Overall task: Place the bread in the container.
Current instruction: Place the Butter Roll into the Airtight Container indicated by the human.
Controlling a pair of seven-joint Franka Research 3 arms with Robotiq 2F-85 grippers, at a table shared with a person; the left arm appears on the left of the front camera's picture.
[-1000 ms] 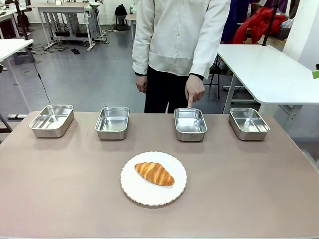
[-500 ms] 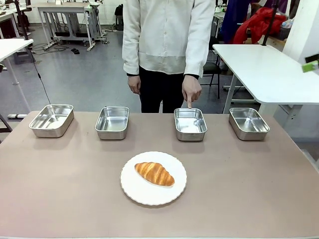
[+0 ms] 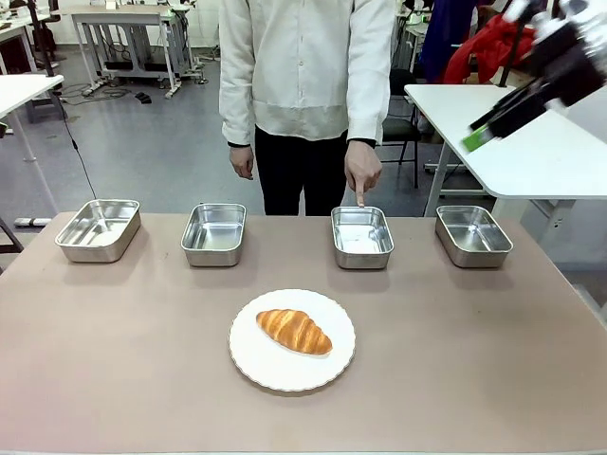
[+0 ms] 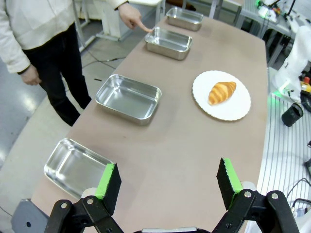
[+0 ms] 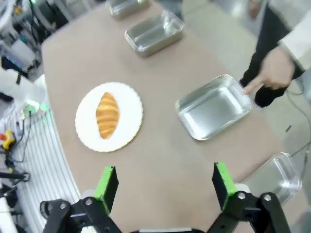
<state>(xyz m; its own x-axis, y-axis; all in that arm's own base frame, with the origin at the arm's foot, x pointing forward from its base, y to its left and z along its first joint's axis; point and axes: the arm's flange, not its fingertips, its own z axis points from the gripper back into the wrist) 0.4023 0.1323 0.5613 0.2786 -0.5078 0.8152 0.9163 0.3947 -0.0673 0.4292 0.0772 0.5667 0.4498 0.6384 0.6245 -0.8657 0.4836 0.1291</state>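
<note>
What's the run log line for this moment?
bread: on plate | person's hand: pointing at container | left gripper: open | right gripper: open

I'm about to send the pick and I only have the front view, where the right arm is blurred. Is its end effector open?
Observer: Yes. In the right wrist view the right end effector stands open, with nothing between its pads.
Operator: And the left, in case the bread is easier from that side?
Observer: The left end effector is open and empty too. It is above the end of the table, near the outermost pan.
</note>
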